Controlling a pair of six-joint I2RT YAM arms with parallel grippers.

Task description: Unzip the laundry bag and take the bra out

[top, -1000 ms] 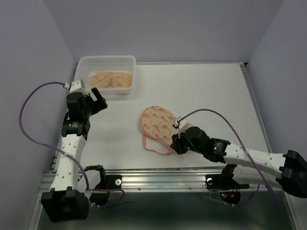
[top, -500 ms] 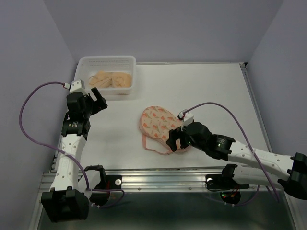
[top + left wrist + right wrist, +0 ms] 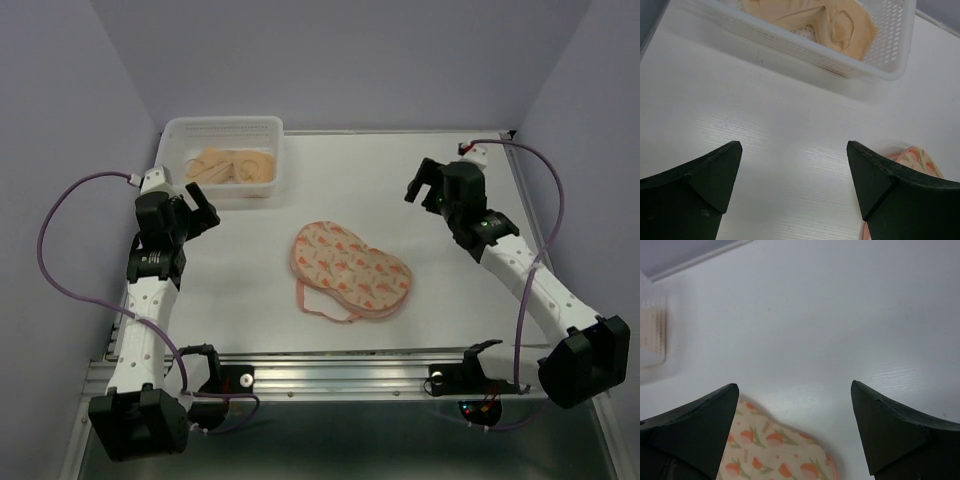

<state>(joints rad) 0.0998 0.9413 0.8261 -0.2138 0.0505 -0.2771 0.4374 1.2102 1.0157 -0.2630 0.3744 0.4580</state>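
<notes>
The peach-pink printed laundry bag lies flat in the middle of the table, its pink strap loop toward the near edge. The beige bra lies inside the white basket at the back left. My left gripper hovers open just in front of the basket, nothing between its fingers; the left wrist view shows the bra and an edge of the bag. My right gripper stands open at the back right, clear of the bag, which shows below its fingers.
The white perforated basket stands against the back-left corner; its side also shows in the right wrist view. Purple cables loop off both arms. Grey walls close the table on three sides, and a metal rail runs along the near edge.
My right gripper has opened, left the bag's near-right end and swung up to the back right. The bag now lies uncovered. The left arm has not moved.
</notes>
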